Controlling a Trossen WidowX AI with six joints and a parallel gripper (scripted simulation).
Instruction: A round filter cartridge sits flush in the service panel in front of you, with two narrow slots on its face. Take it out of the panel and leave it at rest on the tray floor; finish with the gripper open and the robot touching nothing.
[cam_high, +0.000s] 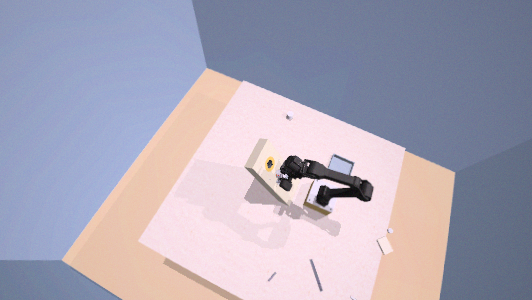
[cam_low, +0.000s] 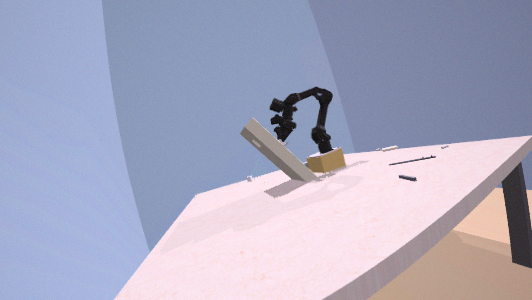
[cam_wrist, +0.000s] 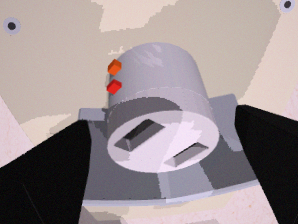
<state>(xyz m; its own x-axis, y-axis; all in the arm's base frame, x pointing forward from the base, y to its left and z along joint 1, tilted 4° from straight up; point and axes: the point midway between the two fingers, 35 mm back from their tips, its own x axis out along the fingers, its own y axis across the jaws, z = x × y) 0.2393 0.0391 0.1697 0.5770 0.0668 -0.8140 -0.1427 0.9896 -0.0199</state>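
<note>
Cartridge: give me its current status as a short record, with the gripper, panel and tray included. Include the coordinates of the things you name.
cartridge: slotted cylinder (cam_high: 279, 176) (cam_wrist: 155, 75), standing proud, not flush
markings: orange marker (cam_wrist: 114, 67) and red marker (cam_wrist: 114, 87) on its side
gripper (cam_high: 283, 178) (cam_low: 283, 140) (cam_wrist: 163, 115): open, fingers on either side of the cylinder
contact: none evident in the wrist view
panel (cam_high: 257, 155) (cam_low: 280, 152) (cam_wrist: 60, 60): tilted; yellow ring (cam_high: 266, 168) around a dark centre
tray (cam_high: 344, 158): cartridge not in it
remaining: grasp, carry, release on tray floor
</note>
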